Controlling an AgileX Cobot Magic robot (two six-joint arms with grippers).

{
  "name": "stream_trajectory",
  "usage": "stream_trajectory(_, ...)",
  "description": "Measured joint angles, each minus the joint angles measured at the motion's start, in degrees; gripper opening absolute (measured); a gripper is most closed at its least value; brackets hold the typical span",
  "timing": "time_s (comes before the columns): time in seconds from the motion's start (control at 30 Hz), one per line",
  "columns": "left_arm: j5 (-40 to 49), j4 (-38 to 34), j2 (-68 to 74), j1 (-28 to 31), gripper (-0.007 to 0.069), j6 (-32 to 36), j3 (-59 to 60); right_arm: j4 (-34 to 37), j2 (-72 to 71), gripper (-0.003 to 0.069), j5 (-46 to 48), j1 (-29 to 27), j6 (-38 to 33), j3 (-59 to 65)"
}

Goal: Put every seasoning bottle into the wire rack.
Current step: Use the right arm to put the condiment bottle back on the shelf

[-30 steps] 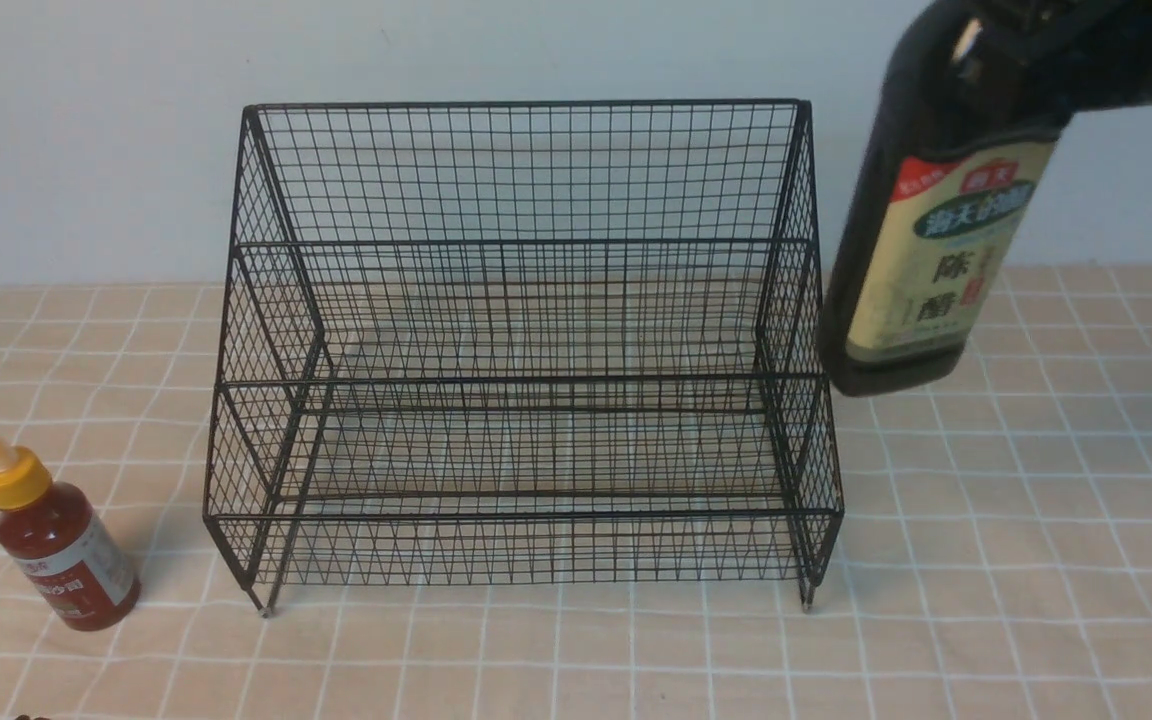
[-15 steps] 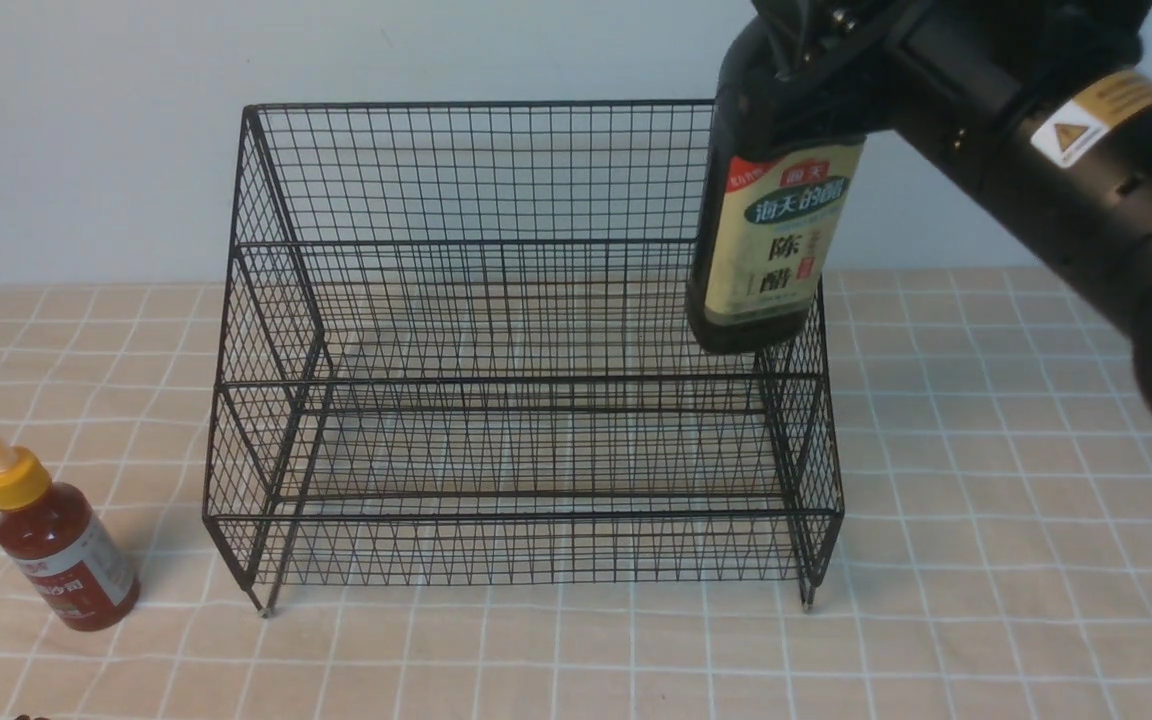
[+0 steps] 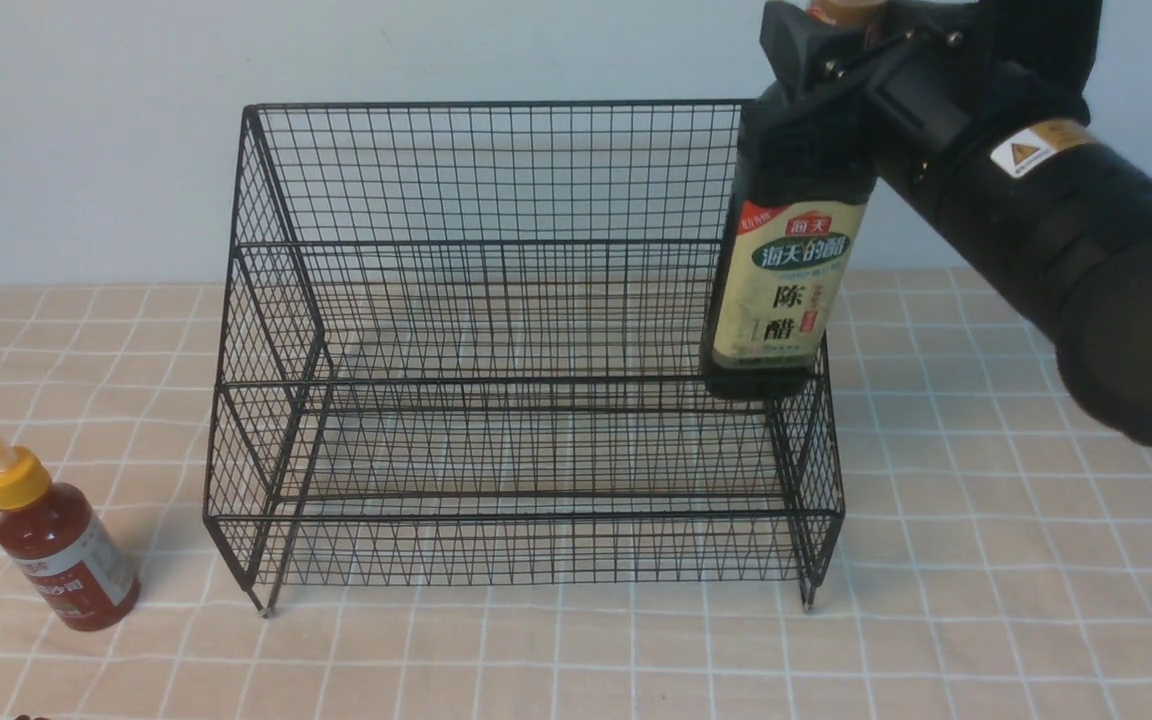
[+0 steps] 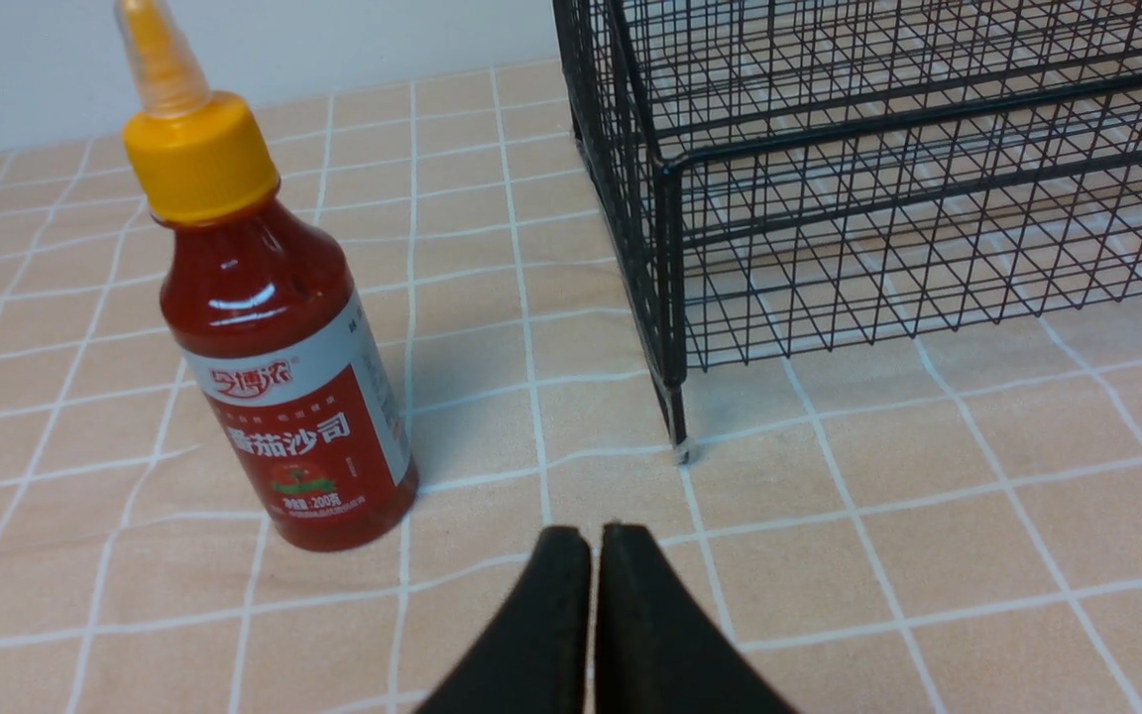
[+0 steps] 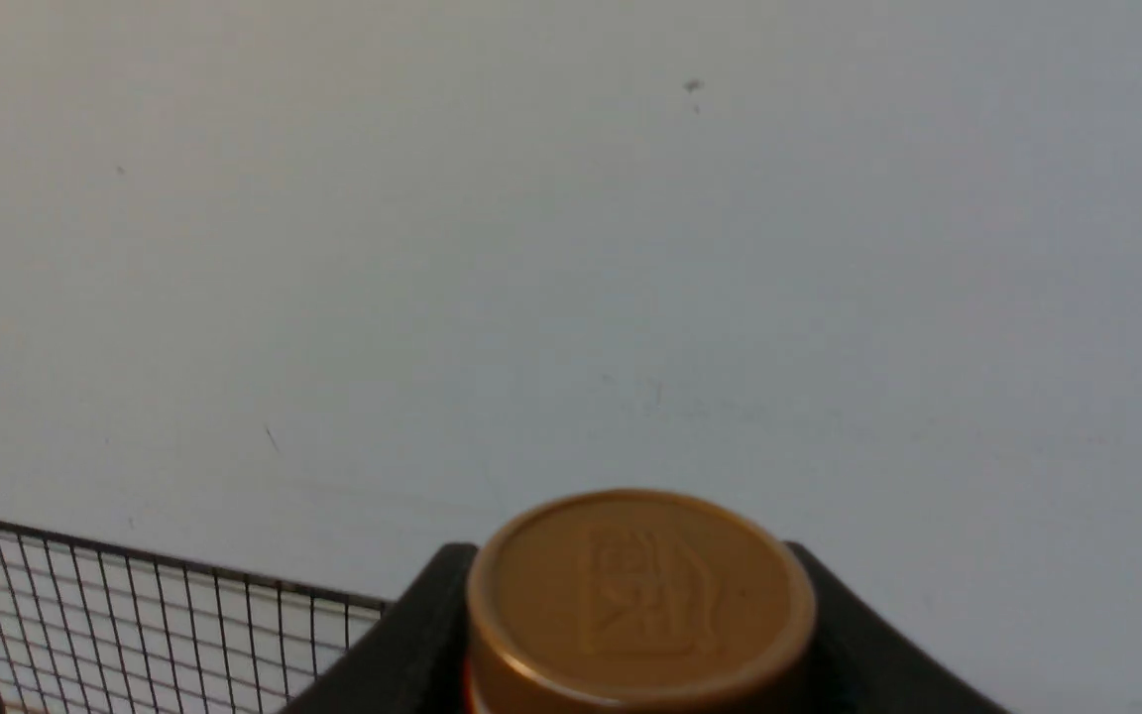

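Front view: the right gripper [image 3: 821, 105] clamps the glossy dark vinegar bottle [image 3: 786, 300] at its shoulder, upright over the right end of the black wire-mesh rack [image 3: 496, 103] (upper tier). The red sauce bottle [image 3: 61, 550], cone-tipped, stands on the checked tabletop [image 3: 986, 600] at its front-left corner; the left gripper [image 4: 594, 565] is clenched on nothing.

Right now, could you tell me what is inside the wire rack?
Both tiers look bare. The vinegar bottle, held by the right end effector, hangs at the wire rack's right end; it covers that corner, so whether its base touches the mesh is hidden.
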Motion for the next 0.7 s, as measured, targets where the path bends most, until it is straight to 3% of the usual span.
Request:
stream_trajectory(0.23,0.0,0.0,0.0,0.0,-0.0007,0.0,0.0,2.7,1.1,0.0318,4.8,0.2,-5.9,-0.3)
stream_trajectory(0.7,0.0,0.0,0.0,0.0,-0.0007,0.0,0.0,7.3,7.2,0.0318,4.4,0.4,-7.1,-0.5)
